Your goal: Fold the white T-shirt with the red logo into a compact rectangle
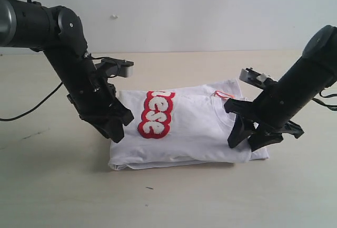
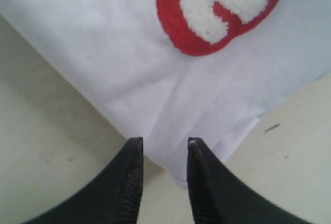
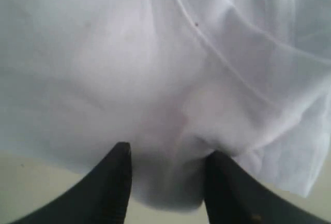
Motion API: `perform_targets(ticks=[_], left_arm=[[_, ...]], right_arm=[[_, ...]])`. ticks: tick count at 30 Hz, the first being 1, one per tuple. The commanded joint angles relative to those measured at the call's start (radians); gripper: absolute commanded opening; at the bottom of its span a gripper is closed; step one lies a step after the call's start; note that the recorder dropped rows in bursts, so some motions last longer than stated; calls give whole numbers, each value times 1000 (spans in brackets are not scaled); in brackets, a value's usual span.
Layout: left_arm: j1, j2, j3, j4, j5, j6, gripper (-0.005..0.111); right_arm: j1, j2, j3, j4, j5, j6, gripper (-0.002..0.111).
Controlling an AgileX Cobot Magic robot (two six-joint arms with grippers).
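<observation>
Beige table (image 1: pixel 52 186) is carrying the white T-shirt (image 1: pixel 195 128), already rectangular, tidying perhaps remaining, under the left gripper (image 1: pixel 120 131), jaws apart, and right gripper (image 1: pixel 243 145), grip unclear.

White T-shirt (image 1: pixel 200 128) lies folded (layers stacked), red logo (image 1: pixel 156 115) facing up

Exterior camera: raised, mid-range, faces pale beige tabletop (image 1: pixel 52 196) and wall. Folded white cotton T-shirt (image 1: pixel 195 128) at centre, black arms at 9 and 3 o'clock.
Left wrist camera: close, looks past left gripper (image 2: pixel 164 141) onto shirt corner and red fuzzy logo patch (image 2: pixel 176 22).
Right wrist camera: closer still, looks past right gripper (image 3: pixel 168 150); white cloth fills view.
Shared by all three: shirt.
</observation>
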Motion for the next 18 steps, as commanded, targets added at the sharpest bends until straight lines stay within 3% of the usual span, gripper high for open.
perform_targets(ticks=[1, 4, 9, 18], left_arm=[[2, -2, 4, -7, 4, -1, 31], [2, -2, 4, -7, 4, -1, 31], [2, -2, 4, -7, 4, -1, 31], [2, -2, 4, -12, 4, -1, 31]], right_arm=[[3, 27, -3, -12, -17, -19, 43], [3, 45, -3, -5, -51, -23, 41], [3, 24, -3, 121, -88, -176, 0], [3, -58, -13, 578, -2, -624, 0]])
